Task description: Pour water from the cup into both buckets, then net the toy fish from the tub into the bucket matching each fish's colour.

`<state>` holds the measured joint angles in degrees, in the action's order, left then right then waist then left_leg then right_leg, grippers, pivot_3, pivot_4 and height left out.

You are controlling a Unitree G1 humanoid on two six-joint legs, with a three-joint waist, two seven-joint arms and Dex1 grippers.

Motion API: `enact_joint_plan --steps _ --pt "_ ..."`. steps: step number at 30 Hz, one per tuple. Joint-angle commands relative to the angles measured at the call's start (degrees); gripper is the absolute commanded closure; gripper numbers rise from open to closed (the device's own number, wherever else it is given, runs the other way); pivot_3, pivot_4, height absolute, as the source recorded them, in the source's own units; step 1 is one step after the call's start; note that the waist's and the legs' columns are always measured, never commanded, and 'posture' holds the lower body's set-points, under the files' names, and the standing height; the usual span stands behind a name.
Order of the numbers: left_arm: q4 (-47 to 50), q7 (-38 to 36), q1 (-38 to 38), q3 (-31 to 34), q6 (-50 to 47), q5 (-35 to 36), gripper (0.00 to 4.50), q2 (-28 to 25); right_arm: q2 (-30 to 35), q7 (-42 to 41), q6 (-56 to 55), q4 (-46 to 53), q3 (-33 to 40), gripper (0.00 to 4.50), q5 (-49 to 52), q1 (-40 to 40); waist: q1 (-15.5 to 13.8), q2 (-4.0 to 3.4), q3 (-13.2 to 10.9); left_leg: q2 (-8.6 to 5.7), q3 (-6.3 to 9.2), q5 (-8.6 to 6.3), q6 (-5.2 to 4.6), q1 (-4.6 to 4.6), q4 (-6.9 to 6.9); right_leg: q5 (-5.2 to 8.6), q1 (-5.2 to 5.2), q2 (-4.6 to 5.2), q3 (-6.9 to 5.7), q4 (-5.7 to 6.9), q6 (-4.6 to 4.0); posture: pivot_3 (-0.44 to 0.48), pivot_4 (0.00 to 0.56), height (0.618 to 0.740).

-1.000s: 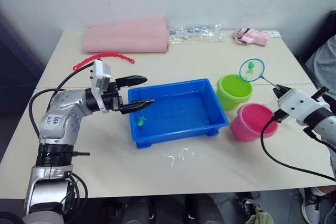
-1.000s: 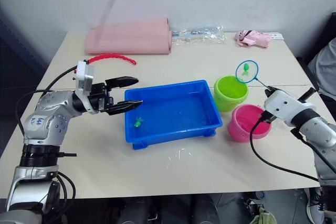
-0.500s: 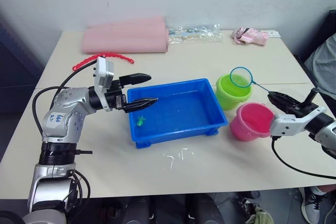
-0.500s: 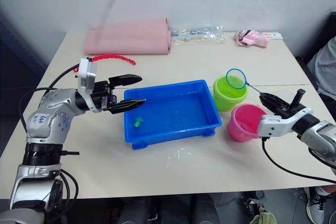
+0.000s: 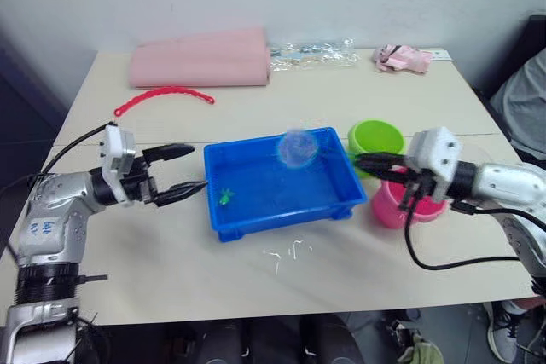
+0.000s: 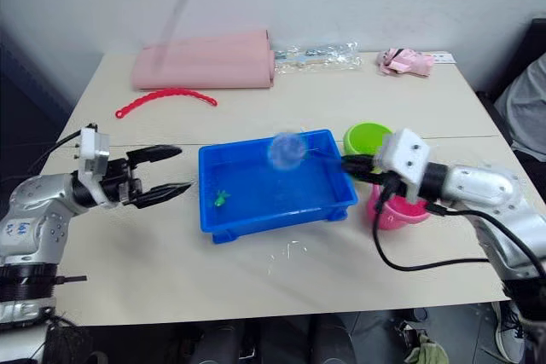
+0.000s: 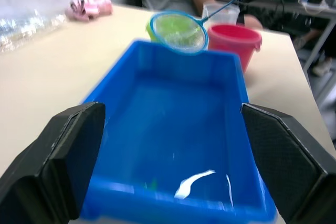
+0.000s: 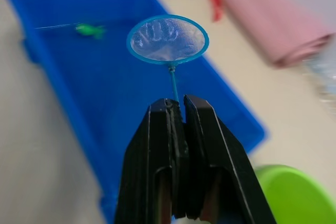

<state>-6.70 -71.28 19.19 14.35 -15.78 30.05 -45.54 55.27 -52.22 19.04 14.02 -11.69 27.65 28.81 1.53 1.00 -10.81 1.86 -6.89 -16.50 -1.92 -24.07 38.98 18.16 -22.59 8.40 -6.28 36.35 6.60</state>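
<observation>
Pincers work from opposite sides of the tub [image 5: 281,185], which sits mid-desk [image 5: 341,287]. The right pincer [image 8: 178,111] is clamped on the thin handle of the net [image 8: 167,39], holding the blue-rimmed hoop above the tub's far right part; the mesh looks empty. The left pincer [image 5: 183,172] hovers just beside the tub's left wall, its two fingers spread wide with nothing between them. One green toy fish [image 5: 226,198] lies inside the tub near its left end. The green bucket [image 5: 376,139] stands just beyond the tub's right end, and the pink bucket [image 5: 394,207] stands nearer the robot beside it, partly covered by the right arm. A red beaded strip [image 5: 164,95] lies farther back on the left, before a pink folded cloth [image 5: 200,57]. A crinkly clear bag [image 5: 311,51] rests beside the cloth.
</observation>
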Motion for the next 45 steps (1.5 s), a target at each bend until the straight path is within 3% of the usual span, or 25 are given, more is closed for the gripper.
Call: enact_joint_plan --steps 1,9,15,22,33,45 --pt "-0.56 -2.95 1.31 1.68 -0.64 0.05 0.02 -4.85 -2.36 -4.01 5.2 -1.83 -7.68 4.5 -7.49 6.32 -0.06 0.0 0.0 0.0 -0.01 0.0 0.0 -0.06 0.0 0.0 -0.05 0.01 -0.08 0.01 -0.01 0.0 0.15 0.74" --pt "-2.6 -8.14 3.89 -1.97 -0.21 -3.4 0.02 -12.29 -11.92 -5.15 7.58 -8.81 -17.77 4.5 -19.0 14.45 0.09 -0.02 -0.01 -0.18 -0.13 -0.04 -0.04 -0.13 -0.12 0.03 -0.14 -0.08 -0.28 0.19 -0.04 0.0 0.15 0.74" --pt "-2.16 -8.02 5.71 -3.65 -0.54 -3.81 0.02 -11.57 -20.6 -4.15 9.41 -10.08 -18.35 4.5 -19.2 14.57 0.13 -0.02 -0.02 -0.1 -0.24 -0.03 -0.01 -0.13 -0.14 0.03 -0.22 -0.2 -0.27 0.29 -0.03 0.0 0.15 0.74" --pt "-1.54 -7.08 5.47 -3.75 -0.86 -3.37 0.02 -10.53 -27.72 -2.11 11.32 -10.34 -13.99 4.5 -17.08 12.51 0.14 -0.01 -0.01 -0.08 -0.28 -0.02 0.01 -0.12 -0.1 0.03 -0.25 -0.25 -0.2 0.4 -0.03 0.0 0.15 0.74" --pt "-1.43 -5.94 4.1 -3.2 -1.18 -3.14 0.02 -9.39 -27.39 -2.54 7.2 -6.84 -3.35 4.5 -13.13 7.12 0.14 -0.01 -0.01 -0.06 -0.28 -0.02 0.03 -0.11 -0.12 0.04 -0.25 -0.29 -0.17 0.41 -0.03 0.0 0.15 0.74" --pt "-0.62 -3.31 7.09 -1.95 -4.58 0.68 0.02 -5.16 -21.05 -2.43 7.53 -0.29 7.94 4.5 -8.29 -0.68 -0.01 -0.01 -0.01 -0.08 -0.26 -0.02 0.03 -0.11 -0.11 0.03 -0.24 -0.28 -0.15 0.42 -0.03 0.0 0.15 0.74"
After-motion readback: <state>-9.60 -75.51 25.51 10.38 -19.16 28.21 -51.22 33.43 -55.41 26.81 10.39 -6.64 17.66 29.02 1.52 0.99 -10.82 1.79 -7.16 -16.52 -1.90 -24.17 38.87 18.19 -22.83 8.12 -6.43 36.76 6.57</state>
